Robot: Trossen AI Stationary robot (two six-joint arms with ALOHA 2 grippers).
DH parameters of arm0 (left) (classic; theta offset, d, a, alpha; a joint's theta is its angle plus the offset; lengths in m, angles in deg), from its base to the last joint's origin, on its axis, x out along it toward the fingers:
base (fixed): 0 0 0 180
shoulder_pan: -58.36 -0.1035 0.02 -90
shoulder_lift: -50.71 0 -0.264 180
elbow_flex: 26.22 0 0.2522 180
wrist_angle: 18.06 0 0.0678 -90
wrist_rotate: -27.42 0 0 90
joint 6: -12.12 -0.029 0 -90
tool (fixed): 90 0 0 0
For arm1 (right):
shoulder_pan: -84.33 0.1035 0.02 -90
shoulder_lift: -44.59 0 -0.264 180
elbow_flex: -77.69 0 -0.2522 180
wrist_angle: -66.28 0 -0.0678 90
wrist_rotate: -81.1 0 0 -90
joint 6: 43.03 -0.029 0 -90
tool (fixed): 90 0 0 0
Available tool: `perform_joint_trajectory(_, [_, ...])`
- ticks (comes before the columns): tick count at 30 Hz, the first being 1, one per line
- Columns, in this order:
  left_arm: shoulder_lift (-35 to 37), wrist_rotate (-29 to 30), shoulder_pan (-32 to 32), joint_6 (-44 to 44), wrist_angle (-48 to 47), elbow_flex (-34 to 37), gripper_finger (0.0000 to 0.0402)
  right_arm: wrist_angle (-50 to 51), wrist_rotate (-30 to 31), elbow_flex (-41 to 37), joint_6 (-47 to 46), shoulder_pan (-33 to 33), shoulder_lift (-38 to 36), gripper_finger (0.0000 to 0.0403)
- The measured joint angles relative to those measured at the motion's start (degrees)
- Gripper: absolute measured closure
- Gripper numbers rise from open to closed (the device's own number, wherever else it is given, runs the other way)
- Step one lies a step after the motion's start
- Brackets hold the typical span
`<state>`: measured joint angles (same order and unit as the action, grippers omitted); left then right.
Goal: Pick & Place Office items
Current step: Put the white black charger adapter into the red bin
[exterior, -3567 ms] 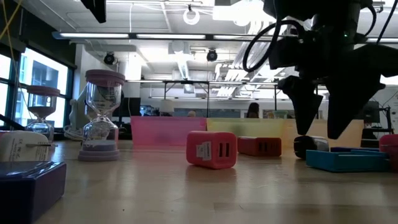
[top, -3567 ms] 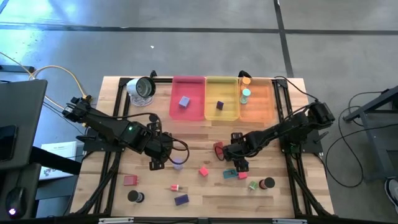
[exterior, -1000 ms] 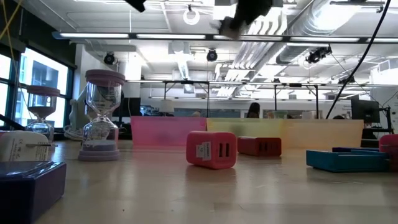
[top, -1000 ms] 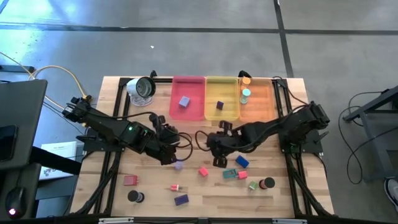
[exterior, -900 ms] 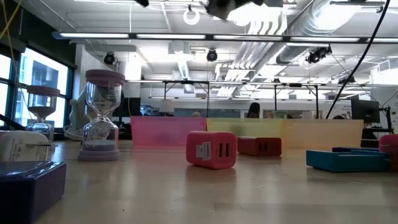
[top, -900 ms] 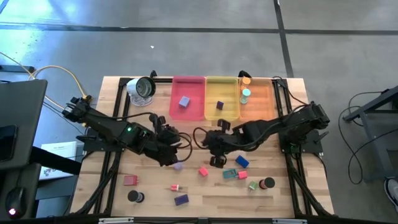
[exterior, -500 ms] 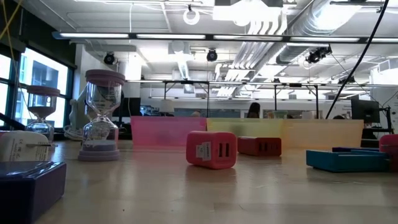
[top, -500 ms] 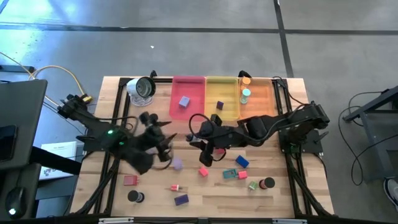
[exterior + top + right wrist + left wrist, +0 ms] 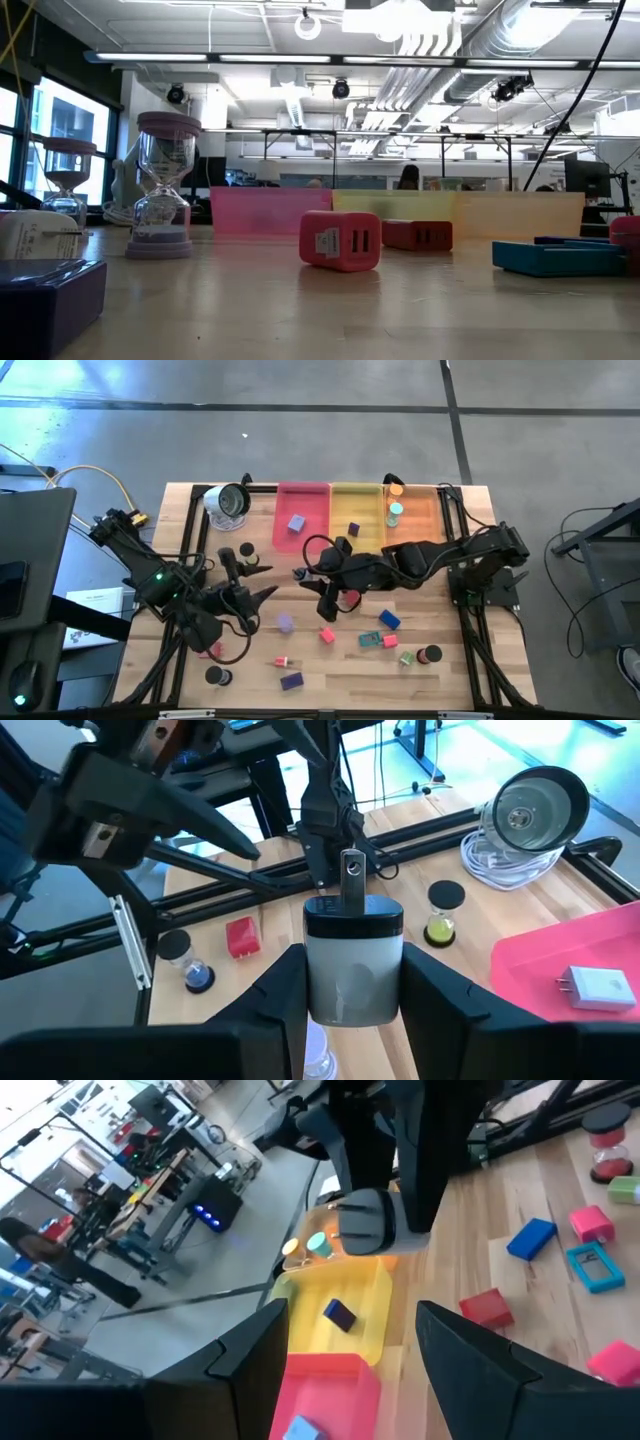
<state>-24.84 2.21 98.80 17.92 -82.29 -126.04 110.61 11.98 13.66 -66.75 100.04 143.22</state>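
- High view: only here do we see the whole worktop (image 9: 330, 665) with both arms. The left tool (image 9: 260, 577) hangs over its left middle. The right tool (image 9: 322, 597) is just off the pink tray (image 9: 310, 510), and what it carries is too small to make out. Loose office items (image 9: 327, 635) lie on the half away from the trays.
- Low view: neither arm shows, only a red block (image 9: 340, 240), an hourglass (image 9: 160, 185) and other pieces standing on the wood.
- Left wrist view: the left tool's fingers (image 9: 250, 1355) stand wide apart with nothing between them. Beyond them, the yellow tray (image 9: 370, 1295) holds a dark blue block (image 9: 340, 1315).
- Right wrist view: the right tool (image 9: 352, 985) is clamped on a grey adapter (image 9: 352, 935), with its metal prong pointing away from the wrist. The adapter's lower end is visible between the fingers.
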Motion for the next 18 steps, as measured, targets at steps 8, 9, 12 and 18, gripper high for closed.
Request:
perform_joint_trajectory(8, [-0.2, -2.6, -0.2, 0.0, 5.1, 0.0, 0.0190, 0.0, -0.3, 0.0, 1.5, -0.8, 0.0, 0.0291])
perform_joint_trajectory(9, [-0.2, -3.5, -0.3, -1.1, 6.0, 0.0, 0.0190, 0.0, -0.3, 0.0, 1.5, -0.9, 0.0, 0.0291])
perform_joint_trajectory(12, [-0.3, -5.5, -0.3, -4.7, 7.6, 0.0, 0.0190, 0.0, -0.4, 0.0, 2.6, -1.3, 0.0, 0.0291])
perform_joint_trajectory(18, [-0.2, -5.6, -0.3, -7.5, 9.0, 0.0, 0.0172, 0.0, -1.6, 0.0, 3.0, -2.5, 0.0, 0.0291])
